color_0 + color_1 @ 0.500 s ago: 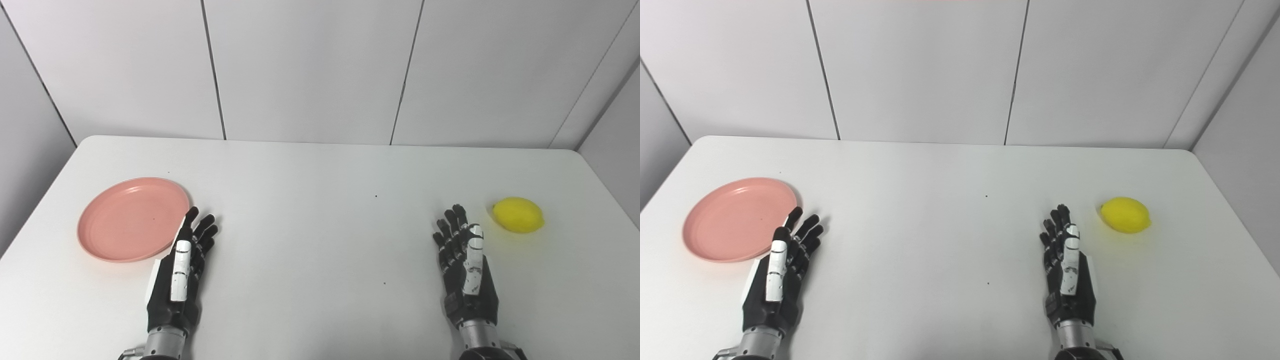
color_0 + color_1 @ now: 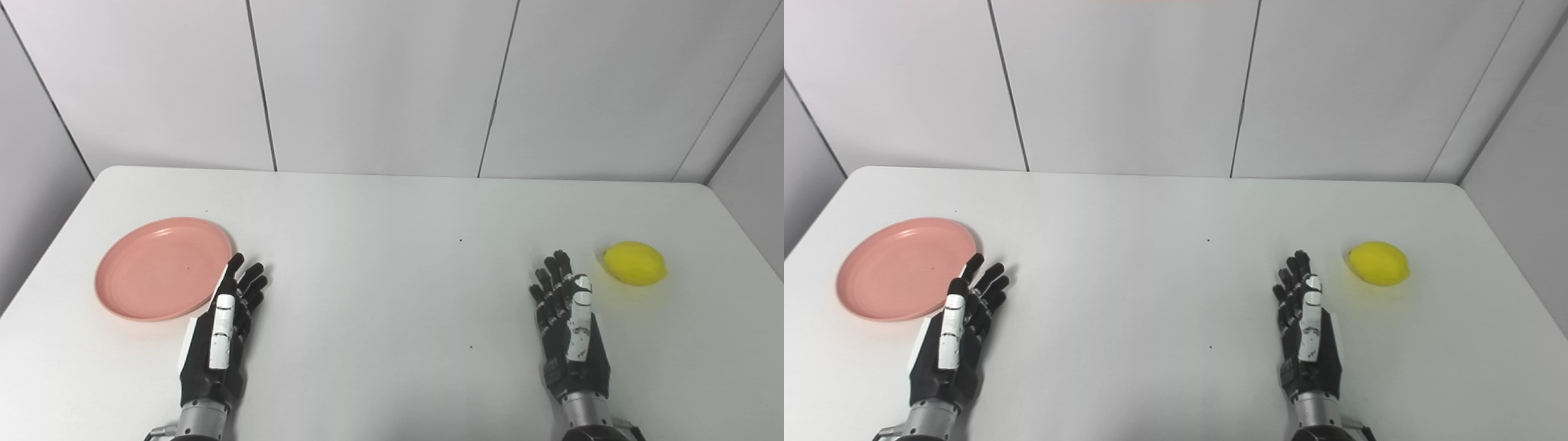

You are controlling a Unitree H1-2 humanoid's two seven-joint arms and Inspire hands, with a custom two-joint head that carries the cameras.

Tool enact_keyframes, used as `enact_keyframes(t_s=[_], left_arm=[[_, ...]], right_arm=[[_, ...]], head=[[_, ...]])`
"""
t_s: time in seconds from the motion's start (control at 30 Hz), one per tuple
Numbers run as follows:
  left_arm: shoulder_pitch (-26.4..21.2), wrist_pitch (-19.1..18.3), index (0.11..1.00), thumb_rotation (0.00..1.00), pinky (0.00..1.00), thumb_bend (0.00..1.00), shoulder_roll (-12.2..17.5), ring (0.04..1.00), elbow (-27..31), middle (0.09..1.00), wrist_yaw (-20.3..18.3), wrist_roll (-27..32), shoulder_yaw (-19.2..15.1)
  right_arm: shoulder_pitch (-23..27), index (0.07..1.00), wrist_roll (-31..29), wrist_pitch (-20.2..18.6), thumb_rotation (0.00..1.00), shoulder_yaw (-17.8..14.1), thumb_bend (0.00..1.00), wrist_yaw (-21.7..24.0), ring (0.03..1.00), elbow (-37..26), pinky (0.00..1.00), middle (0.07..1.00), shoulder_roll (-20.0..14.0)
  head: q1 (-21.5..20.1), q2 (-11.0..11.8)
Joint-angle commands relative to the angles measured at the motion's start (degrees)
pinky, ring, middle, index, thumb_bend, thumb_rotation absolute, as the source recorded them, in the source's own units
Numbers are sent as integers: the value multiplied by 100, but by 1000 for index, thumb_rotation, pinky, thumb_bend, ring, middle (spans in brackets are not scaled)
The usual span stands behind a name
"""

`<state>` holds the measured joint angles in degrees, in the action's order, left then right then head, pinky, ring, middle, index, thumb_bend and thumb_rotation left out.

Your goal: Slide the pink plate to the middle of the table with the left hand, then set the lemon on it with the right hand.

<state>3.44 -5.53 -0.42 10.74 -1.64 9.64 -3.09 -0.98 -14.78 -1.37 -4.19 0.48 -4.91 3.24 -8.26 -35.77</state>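
A pink plate [image 2: 159,267] lies flat on the left side of the white table [image 2: 392,257]. My left hand [image 2: 222,327] rests open just right of the plate's near edge, fingers stretched forward, one fingertip at the rim. A yellow lemon [image 2: 634,263] sits on the right side of the table. My right hand [image 2: 569,324] is open to the left of and nearer than the lemon, a short gap away, holding nothing.
White wall panels [image 2: 380,86] stand behind the table's far edge. The table's corners are rounded, and grey side walls close in at left and right. A few tiny dark specks [image 2: 461,241] dot the tabletop.
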Motion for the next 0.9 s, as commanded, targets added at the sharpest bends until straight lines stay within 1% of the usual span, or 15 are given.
enact_keyframes(t_s=[0.0, 0.2, 0.23, 0.33, 0.47, 0.5, 0.53, 0.57, 0.6, 0.73, 0.8, 0.83, 0.87], left_arm=[[12, -66, 928, 916, 948, 626, 24, 902, 4, 899, -5, -33, 18], [17, -97, 934, 921, 950, 622, 29, 905, 19, 902, 4, -51, 25], [14, -85, 935, 923, 950, 620, 34, 906, 6, 902, -1, -50, 24], [12, -53, 944, 931, 954, 616, 50, 911, -40, 907, -17, -52, 26], [7, -11, 941, 916, 955, 624, 29, 907, -103, 904, -14, -73, 44], [6, 16, 941, 914, 955, 625, 10, 906, -132, 904, -19, -71, 59], [5, 37, 942, 907, 961, 622, -3, 908, -153, 905, -23, -69, 71], [7, 72, 943, 905, 962, 620, -25, 908, -190, 905, -24, -76, 93], [9, 98, 942, 894, 964, 622, -40, 908, -215, 906, -23, -82, 109], [12, 298, 934, 873, 953, 649, -138, 904, -375, 899, 13, -171, 209], [12, 332, 934, 866, 952, 650, -176, 904, -405, 899, 26, -179, 237], [12, 371, 935, 864, 952, 651, -201, 904, -428, 899, 39, -211, 263], [12, 399, 935, 871, 950, 642, -216, 904, -443, 898, 48, -233, 281]], right_arm=[[-120, 980, -38, -370, 1000, 33, 786, -7, 984, 140, 1000, 984, 40], [-126, 979, -40, -400, 1000, 41, 780, -19, 981, 123, 1000, 983, 45], [-122, 978, -25, -394, 1000, 44, 781, -28, 981, 136, 1000, 982, 51], [-113, 975, 5, -347, 1000, 44, 783, -43, 988, 189, 1000, 982, 65], [-112, 980, -40, -298, 1000, 15, 792, -5, 994, 241, 1000, 983, 54], [-103, 981, -74, -258, 1000, -2, 792, 36, 995, 296, 1000, 983, 24], [-97, 987, -99, -230, 1000, -15, 794, 66, 998, 334, 1000, 987, 2], [-89, 989, -124, -206, 1000, -34, 795, 94, 999, 376, 1000, 989, -25], [-84, 986, -141, -192, 1000, -48, 794, 112, 1000, 403, 1000, 989, -43], [-83, 980, -202, -168, 1000, -101, 792, 189, 999, 502, 1000, 988, -169], [-81, 982, -208, -160, 1000, -111, 794, 186, 995, 536, 1000, 985, -208], [-79, 982, -240, -146, 1000, -122, 794, 216, 993, 575, 1000, 984, -243], [-78, 989, -264, -134, 1000, -128, 786, 240, 996, 602, 1000, 990, -265]], head=[[7, 2], [12, 12], [17, 59], [46, 97], [198, 169], [322, 213], [322, 213], [450, 274], [450, 274], [800, 436], [815, 441], [911, 511], [911, 511]])
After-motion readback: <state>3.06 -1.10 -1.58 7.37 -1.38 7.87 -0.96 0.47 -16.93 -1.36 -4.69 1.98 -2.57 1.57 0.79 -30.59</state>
